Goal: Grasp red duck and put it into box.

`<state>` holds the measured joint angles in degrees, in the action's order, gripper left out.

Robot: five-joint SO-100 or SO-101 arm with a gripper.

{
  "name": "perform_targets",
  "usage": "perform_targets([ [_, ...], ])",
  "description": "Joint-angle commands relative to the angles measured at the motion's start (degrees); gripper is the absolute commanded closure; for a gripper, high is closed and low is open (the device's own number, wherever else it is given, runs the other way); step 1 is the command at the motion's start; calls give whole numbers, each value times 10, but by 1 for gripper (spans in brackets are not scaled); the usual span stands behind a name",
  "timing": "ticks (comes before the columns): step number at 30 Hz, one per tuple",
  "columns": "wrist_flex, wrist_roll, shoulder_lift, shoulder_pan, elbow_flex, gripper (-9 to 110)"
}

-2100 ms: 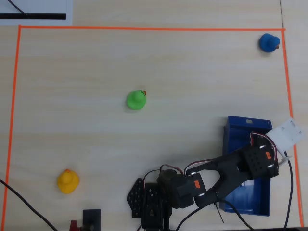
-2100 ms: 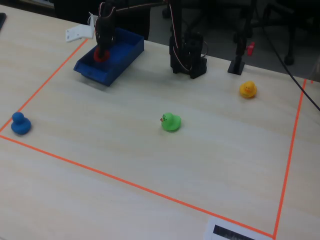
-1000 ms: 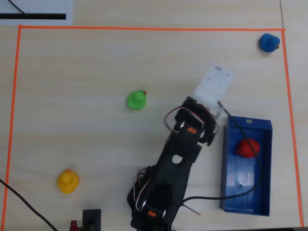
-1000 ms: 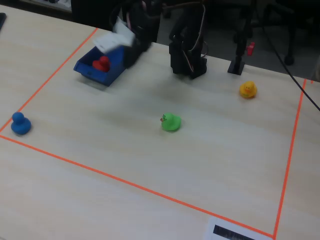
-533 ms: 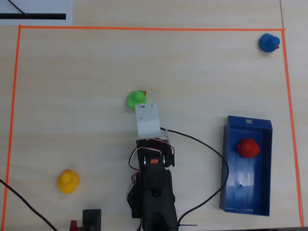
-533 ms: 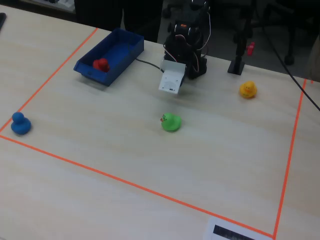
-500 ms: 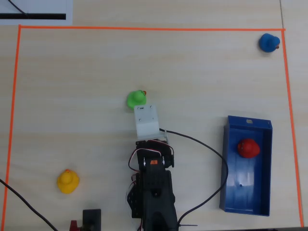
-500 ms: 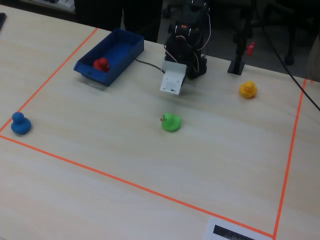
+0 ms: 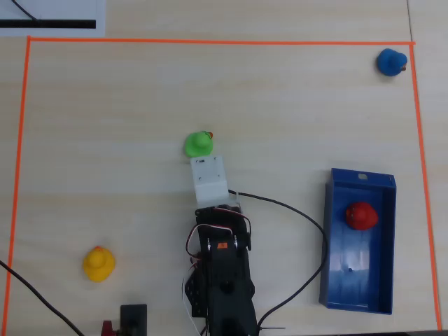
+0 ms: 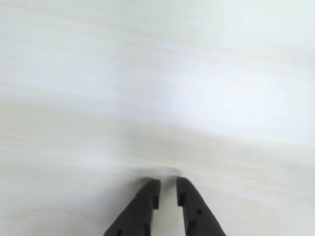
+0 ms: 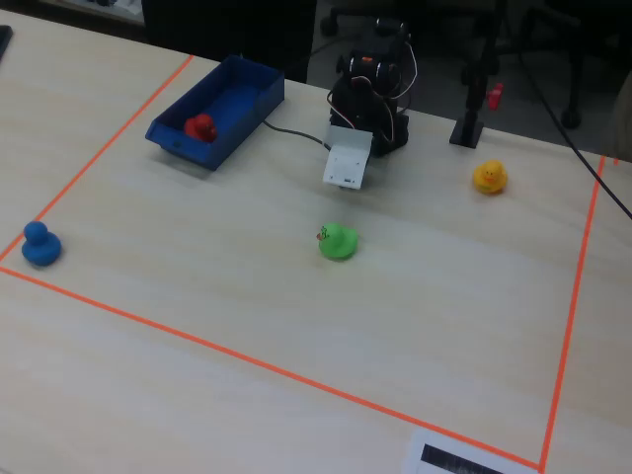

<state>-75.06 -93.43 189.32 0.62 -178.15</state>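
So the red duck (image 9: 361,215) is already sitting inside the box (image 9: 382,273), up toward the box's far end in the overhead view. The box itself sits along the right edge of the tabletop (image 9: 105,140) in that view, just inside the orange tape border (image 9: 26,140). Looks to me like the job is basically done and the only step left is parking the arm (image 9: 222,280) cleanly.

The gripper (image 10: 168,185) is carrying nothing. In the wrist view the jaws are nearly closed, only a thin gap between the tips, with bare tabletop under them and nothing between. The arm is folded back near the middle of the near edge in the overhead view, well apart from the box.

One thing to watch: the green duck (image 9: 198,143) is just beyond the white wrist housing (image 9: 209,179) in the overhead view, really close. If the arm swings forward or dips it could nudge that duck, so I'd keep any remaining motion pulling back and up, not forward. The black cable (image 9: 301,217) also runs near the box's side, so no wide sweeps that way.

The blue duck (image 9: 390,62) is in the far right corner and the yellow duck (image 9: 98,264) is near the left edge, both well out of the way.
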Motion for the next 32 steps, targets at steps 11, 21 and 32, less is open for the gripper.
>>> perform_targets([
  [11, -20, 7, 4, -2, 0, 92],
  [21, -20, 7, 4, -2, -1, 92],
  [32, -20, 7, 4, -2, -1, 92],
])
